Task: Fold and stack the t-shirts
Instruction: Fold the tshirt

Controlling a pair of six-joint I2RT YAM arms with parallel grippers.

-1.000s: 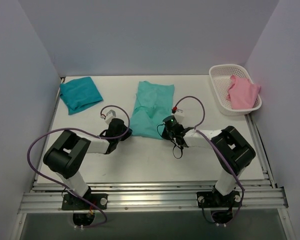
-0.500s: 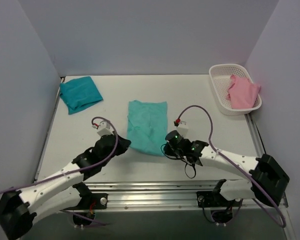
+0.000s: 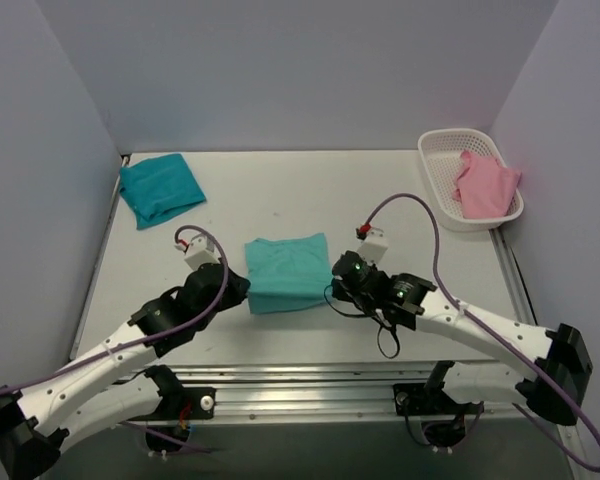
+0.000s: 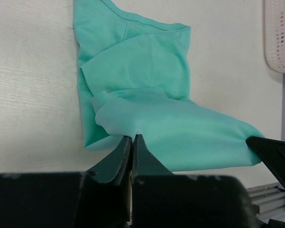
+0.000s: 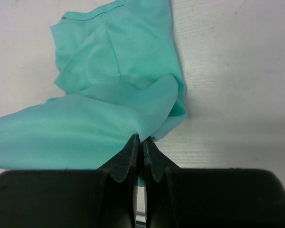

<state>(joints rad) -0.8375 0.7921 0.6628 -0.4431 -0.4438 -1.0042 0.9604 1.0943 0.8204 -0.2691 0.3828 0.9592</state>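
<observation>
Left claw (image 4: pixel 132 137): clenched on the mint t-shirt (image 4: pixel 142 80) (one edge).
Right claw (image 5: pixel 140 138): clenched on its other edge.
Mint t-shirt: stretched between claws, rest lay ahead.

left claw (image 4: pixel 133 139) clamped tight, right claw (image 5: pixel 141 141) likewise

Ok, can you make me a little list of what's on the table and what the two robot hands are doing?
mint t-shirt: middle of the table, partly folded, one edge held up
left gripper: shut on the mint t-shirt's left side
right gripper: shut on the mint t-shirt's right side
teal t-shirt: folded, far left corner, nobody touching it
basket: white, far right corner
pink cloth: in the basket, hanging over its rim
</observation>
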